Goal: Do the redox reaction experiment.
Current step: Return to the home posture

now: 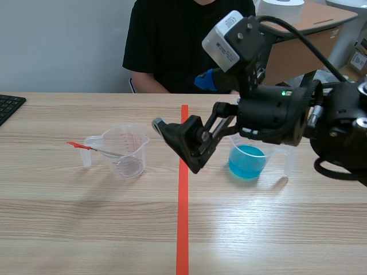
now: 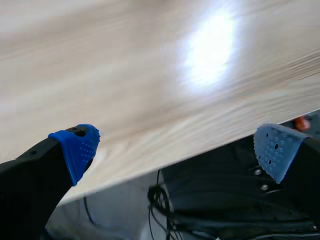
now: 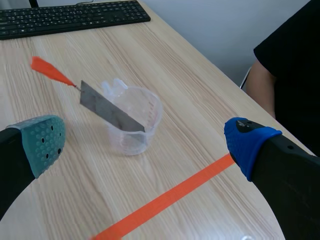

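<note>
- At the near edge of the bench (image 2: 125, 60): left gripper (image 2: 177, 150), blue pads (image 2: 75, 145) set wide apart, nothing between them; dark cables (image 2: 160, 200) below the edge.
- Down the bench's middle, from near edge toward far edge: orange tape line (image 1: 183, 195).
- Above that line, clear of the wood: right gripper (image 1: 175, 146), fingers spread, empty, pointing toward the bench's left half.
- Left of the line, about midway between near and far edges: clear measuring cup (image 1: 129, 152) with a thin metal strip (image 1: 106, 150) leaning inside, red tag (image 1: 77, 145) on the end that juts past the rim.
- Right of the line, partly behind the right arm: cup of blue liquid (image 1: 248, 160).
- Strip: probably light, stiff, slick on its flat faces; best pinched across those faces near the tagged end, above the rim.
- Cups: likely thin plastic, light, easy to tip or slide; blue liquid ready to slosh, so a gentle, level hold.
- Surface: pale wood grain, smooth, with glare patches.
- Far left corner: black keyboard (image 1: 8, 106).
- Beyond the far edge: person (image 1: 183, 40) in black, seated; grey wall (image 1: 57, 40); brown desk (image 1: 309, 40) with a white roll (image 1: 281, 8).
</note>
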